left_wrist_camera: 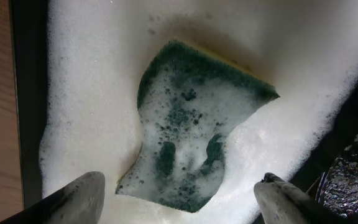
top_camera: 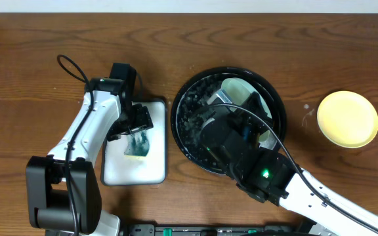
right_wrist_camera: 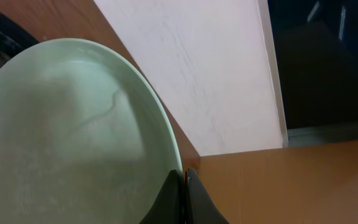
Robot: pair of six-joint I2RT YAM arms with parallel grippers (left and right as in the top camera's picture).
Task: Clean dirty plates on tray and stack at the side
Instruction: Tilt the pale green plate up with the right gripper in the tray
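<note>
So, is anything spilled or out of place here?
Only a few white flecks on the brown wooden table, between the round black tray and the round yellow plate, likely splashed suds.

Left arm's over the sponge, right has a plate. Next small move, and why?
Probably lower the left gripper and close on the sponge: its jaws stand open either side of it, holding nothing, while the right gripper is shut on the rim of the green plate over the black tray.
</note>
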